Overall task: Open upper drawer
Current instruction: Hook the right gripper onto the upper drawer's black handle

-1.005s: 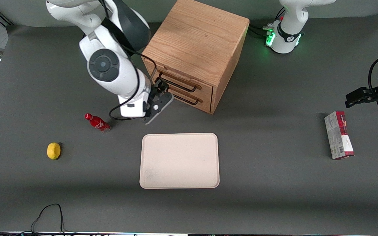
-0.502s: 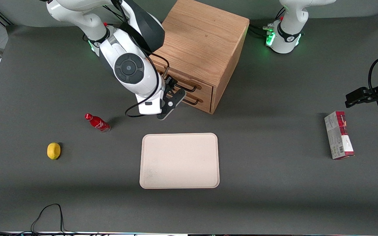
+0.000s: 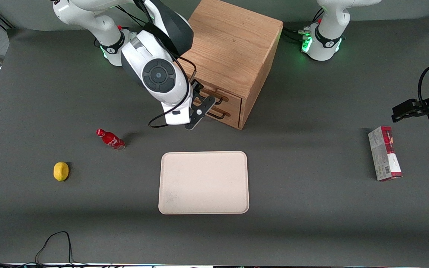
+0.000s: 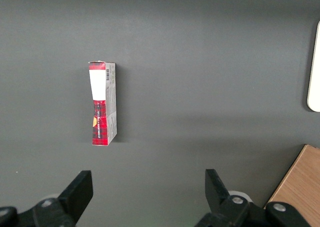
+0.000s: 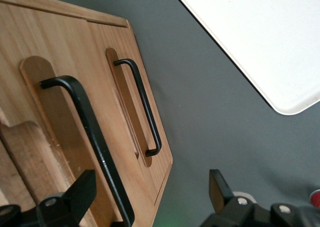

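Gripper: your right arm's black two-finger gripper (image 3: 198, 97) sits in front of the cabinet face, up at the drawer fronts; wrist view (image 5: 147, 194) shows fingers spread wide, nothing held, one finger (image 5: 82, 189) just beside the nearer black bar.
Upper drawer: topmost light-oak drawer front (image 3: 214, 95) w/ black wire bar handle (image 3: 216, 99); partly covered by the gripper in front view. Looks flush w/ the cabinet face, not pulled out. Wrist view: its bar (image 5: 92, 137) runs down to the spread fingers; can't tell if there's contact.
Lower drawer: matching oak front w/ its own black bar (image 3: 218, 114), (image 5: 142, 107), beneath the upper one, also flush.
Cabinet: box-shaped light-oak wooden cabinet (image 3: 229, 44) on the dark grey table (image 3: 311, 208).
Tray: cream rounded-rect tray (image 3: 203, 182), nearer the front camera than the cabinet.
Bottle: small red bottle (image 3: 110, 139), toward the working arm's end.
Lemon: yellow lemon (image 3: 61, 171), nearer the camera than the bottle, apart from it.
Carton: red-and-white carton (image 3: 384, 153), (image 4: 102, 103), lying flat toward the parked arm's end.
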`<state>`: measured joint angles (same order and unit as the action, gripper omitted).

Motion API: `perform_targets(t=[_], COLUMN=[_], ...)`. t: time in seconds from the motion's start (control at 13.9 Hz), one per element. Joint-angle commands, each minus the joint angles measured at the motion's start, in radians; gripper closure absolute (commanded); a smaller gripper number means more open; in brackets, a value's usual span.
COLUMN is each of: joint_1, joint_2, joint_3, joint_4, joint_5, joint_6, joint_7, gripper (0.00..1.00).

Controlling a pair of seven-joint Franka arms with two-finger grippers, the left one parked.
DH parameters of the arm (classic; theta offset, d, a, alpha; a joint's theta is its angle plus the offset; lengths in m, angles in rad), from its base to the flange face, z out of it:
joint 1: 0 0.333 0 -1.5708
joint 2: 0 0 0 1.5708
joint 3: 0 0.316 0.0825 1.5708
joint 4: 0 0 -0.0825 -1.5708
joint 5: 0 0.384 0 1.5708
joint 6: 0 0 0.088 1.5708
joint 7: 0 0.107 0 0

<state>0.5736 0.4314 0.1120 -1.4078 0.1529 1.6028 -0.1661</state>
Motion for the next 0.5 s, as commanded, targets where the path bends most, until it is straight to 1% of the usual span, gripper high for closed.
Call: perform_targets(t=[0.0,0.43], joint_1=[0.014,0.031], joint_2=[-0.029,-0.029], joint_3=[-0.011,-0.011], joint_4=[-0.034,-0.057], joint_5=[0.017,0.017], joint_6=[-0.006,0.003], joint_7=[-0.029,-0.030], gripper=[0.00,0.00])
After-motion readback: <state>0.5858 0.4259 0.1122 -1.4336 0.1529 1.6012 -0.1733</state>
